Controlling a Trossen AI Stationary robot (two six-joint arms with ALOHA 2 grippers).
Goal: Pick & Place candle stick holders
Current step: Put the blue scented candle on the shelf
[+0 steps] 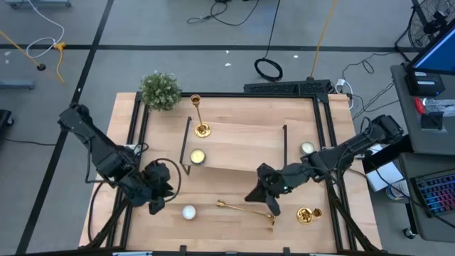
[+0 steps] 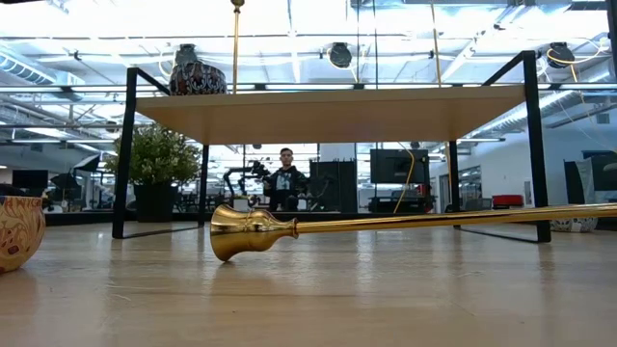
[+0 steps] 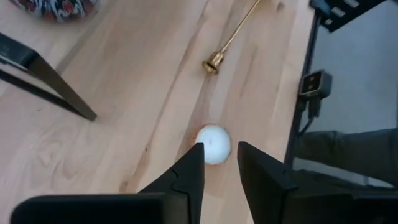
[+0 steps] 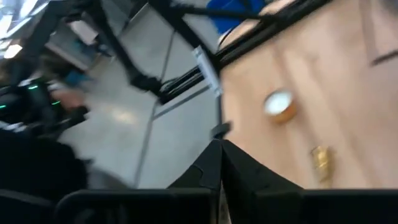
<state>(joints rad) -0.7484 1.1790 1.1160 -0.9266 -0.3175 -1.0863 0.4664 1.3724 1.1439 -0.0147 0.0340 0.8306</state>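
Take the wooden shelf with the black wire frame (image 1: 234,146) as your landmark. One shiny gold metal candlestick (image 1: 200,117) stands upright on its top, near the back-left corner; a second (image 1: 246,210) lies on its side on the table (image 1: 227,235) in front of the shelf, and a third gold piece (image 1: 307,215) sits off the shelf's front-right corner. Your right gripper (image 1: 272,201) hovers high above the table, jaws closed on nothing. Your left gripper (image 3: 219,163) hangs over a small round white tealight (image 3: 213,143) in front of the shelf's left end, jaws narrowly parted and empty. You appear to be between picks: next, open the right jaws and settle them around the lying candlestick's stem.
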